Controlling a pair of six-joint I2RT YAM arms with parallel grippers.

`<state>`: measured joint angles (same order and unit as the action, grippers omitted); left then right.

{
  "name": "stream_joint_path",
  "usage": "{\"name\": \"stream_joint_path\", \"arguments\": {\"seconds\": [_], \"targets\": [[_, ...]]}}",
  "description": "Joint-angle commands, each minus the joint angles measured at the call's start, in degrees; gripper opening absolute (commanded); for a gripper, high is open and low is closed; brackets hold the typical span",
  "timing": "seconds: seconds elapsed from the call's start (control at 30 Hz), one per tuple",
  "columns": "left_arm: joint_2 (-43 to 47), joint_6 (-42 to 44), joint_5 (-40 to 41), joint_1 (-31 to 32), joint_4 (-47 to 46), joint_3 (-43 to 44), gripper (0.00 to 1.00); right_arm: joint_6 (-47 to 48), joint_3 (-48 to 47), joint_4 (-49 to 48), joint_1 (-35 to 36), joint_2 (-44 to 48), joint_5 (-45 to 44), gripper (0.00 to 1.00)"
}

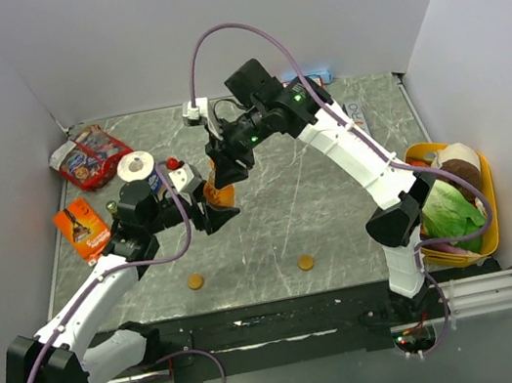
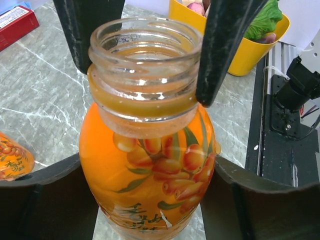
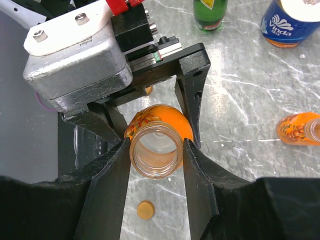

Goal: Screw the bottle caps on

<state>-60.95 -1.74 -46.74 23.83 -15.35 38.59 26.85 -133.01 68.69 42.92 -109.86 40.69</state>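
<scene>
From above: gripping the bottle [image 1: 221,196] mid-table with both grippers. Clamped on its body with the left gripper [image 1: 216,214], pinched at its neck with the right gripper [image 1: 224,171]. Lying flat on the table [image 1: 342,226], well apart, towards the front edge: a cap [image 1: 195,282] and a second cap [image 1: 305,262]. Standing beyond the left arm: a paper roll [image 1: 137,166].

Through the left wrist: pressing on both sides of the bottle's [image 2: 150,170] orange body with the left fingers [image 2: 45,200]; touching either side of the open, capless neck with the right fingers [image 2: 225,45]. At the left edge, part of the other bottle [image 2: 10,160]. Behind, a yellow basket [image 2: 250,50].

Through the right wrist: closed on the neck of the bottle [image 3: 156,150] with the right fingers [image 3: 110,190], mouth towards the camera. Beyond, squeezing the body with the left gripper [image 3: 155,120]. Down on the table, one cap [image 3: 146,210], which of the two unclear; off right, the other bottle [image 3: 300,128] standing upright; at the top, a green bottle [image 3: 210,12].
</scene>
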Motion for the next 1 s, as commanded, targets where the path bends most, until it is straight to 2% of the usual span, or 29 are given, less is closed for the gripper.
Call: {"name": "stream_joint_path", "arguments": {"seconds": [0.0,0.07,0.13,0.17,0.2,0.23,0.27,0.37,0.43,0.47,0.57,0.63,0.67,0.73,0.77,0.83,0.97], "targets": [[1.8,0.2,-1.0,0.1,-1.9,1.5,0.62,0.7,0.3,-0.7,-0.3,1.0,-2.0,0.18],[1.8,0.2,-0.9,0.1,-1.7,1.4,0.51,0.9,0.6,-0.4,-0.4,0.9,-2.3,0.19],[2.1,0.5,-0.7,0.1,-1.7,1.3,0.29,1.1,0.9,-0.1,-0.3,0.7,-2.5,0.25],[2.1,0.7,0.0,0.1,-1.6,1.1,0.19,1.4,1.0,0.2,-0.3,0.7,-2.7,0.39],[2.6,0.8,0.3,0.1,-1.5,1.1,0.01,1.5,0.8,0.3,-0.4,0.9,-3.1,0.5],[2.8,0.9,0.9,0.0,-1.3,0.8,0.01,1.5,0.3,0.2,-0.6,1.3,-3.2,0.64],[3.0,0.9,1.0,-0.5,-0.8,0.7,0.01,1.2,-1.4,-0.1,-0.9,1.7,-3.2,0.99],[4.3,1.1,1.2,-2.6,2.2,1.3,0.01,-0.7,-3.8,-2.7,-5.4,4.2,2.0,1.0],[6.1,3.2,2.4,-4.4,6.7,2.6,0.01,-0.8,0.1,-9.0,-8.2,9.2,1.5,1.0],[6.9,3.2,3.1,-6.4,8.6,3.2,0.01,0.6,6.2,-11.0,-8.5,11.1,0.5,1.0],[10.8,2.2,6.7,-11.0,13.6,5.5,0.01,9.3,15.7,-12.7,-8.5,15.6,-0.9,0.98],[13.7,-1.2,11.5,-13.4,16.7,7.5,0.01,14.3,17.2,-9.9,-7.9,14.5,-0.4,0.93],[14.7,-2.1,12.5,-15.9,17.3,8.2,0.01,16.6,16.8,-8.4,-6.1,13.5,-1.3,0.85],[16.9,-4.7,16.8,-18.0,20.1,11.3,0.01,25.1,16.6,-5.3,-3.5,10.2,-2.9,0.81],[17.4,-5.6,19.0,-19.2,21.4,12.6,0.01,28.1,17.8,-4.0,0.1,9.3,-4.2,0.79],[18.6,-8.1,21.3,-20.4,22.7,15.4,0.01,36.9,20.4,-4.5,3.6,7.6,-7.5,0.79],[21.6,-11.9,20.6,-25.8,21.9,17.0,0.01,46.8,27.7,-9.8,10.0,3.4,-10.7,0.81]]}}
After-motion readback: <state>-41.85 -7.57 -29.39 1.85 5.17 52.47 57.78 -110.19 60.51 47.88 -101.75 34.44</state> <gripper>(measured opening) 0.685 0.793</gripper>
